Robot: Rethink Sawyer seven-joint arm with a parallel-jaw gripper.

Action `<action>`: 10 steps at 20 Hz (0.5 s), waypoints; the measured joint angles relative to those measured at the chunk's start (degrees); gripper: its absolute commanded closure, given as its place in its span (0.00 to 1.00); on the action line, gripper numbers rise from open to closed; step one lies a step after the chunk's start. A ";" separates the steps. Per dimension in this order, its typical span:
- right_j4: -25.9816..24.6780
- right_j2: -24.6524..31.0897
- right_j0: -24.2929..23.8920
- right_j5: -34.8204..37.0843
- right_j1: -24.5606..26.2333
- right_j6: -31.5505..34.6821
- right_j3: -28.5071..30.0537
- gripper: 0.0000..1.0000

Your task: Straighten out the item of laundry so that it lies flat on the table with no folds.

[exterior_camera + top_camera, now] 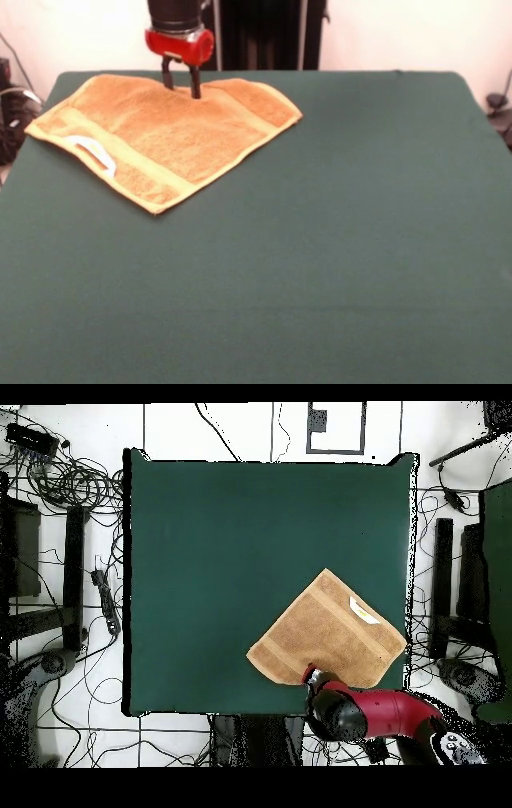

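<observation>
The item of laundry (160, 132), an orange-tan terry towel with paler bands and a white label (92, 152), lies at the far left of the table (320, 240). It sits askew, and the part along its far edge looks folded over. My gripper (182, 86) comes straight down at that far edge, open, its two dark fingers (195, 83) apart with the tips on the cloth. From overhead, the towel (328, 634) is a diamond near the table's lower right edge, with the gripper (312, 677) at its cut-off lower corner.
The dark green table (220, 554) extends well beyond the towel. Cables and stands (80, 484) lie on the floor around the table. The arm's red body (380, 712) reaches over the table edge beside the towel.
</observation>
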 measured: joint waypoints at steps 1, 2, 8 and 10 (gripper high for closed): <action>-0.02 0.39 -0.29 0.46 -0.17 0.00 -0.03 0.00; -0.01 0.75 -0.50 0.85 -0.29 0.00 -0.06 0.00; -0.05 2.57 -0.91 2.92 -1.93 0.00 -0.07 0.00; 0.01 3.78 -1.34 3.92 -3.03 0.00 -0.09 0.00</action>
